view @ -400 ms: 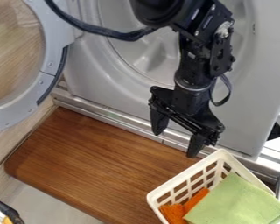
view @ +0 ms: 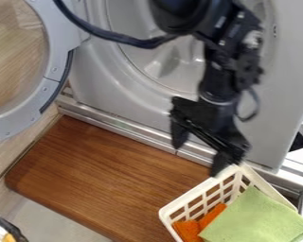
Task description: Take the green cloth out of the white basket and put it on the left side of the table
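My gripper [view: 198, 158] hangs open above the back left rim of the white basket [view: 185, 196], with nothing between its fingers. The green cloth [view: 254, 218] lies spread over the right part of the basket, at the lower right of the view, and drapes across the front rim. It is apart from the gripper, which is up and to the left of it. The brown wooden table [view: 103, 175] extends left of the basket.
An orange cloth [view: 191, 229] is in the basket, beside the green one. Behind the table stands a grey washing machine [view: 122, 106], its round door [view: 49, 90] swung out at the left. A dark-edged object [view: 5, 227] is at the lower left corner.
The arm and its open gripper have moved slightly right and down in the view, closer to the basket. The basket and cloths have stayed in place.
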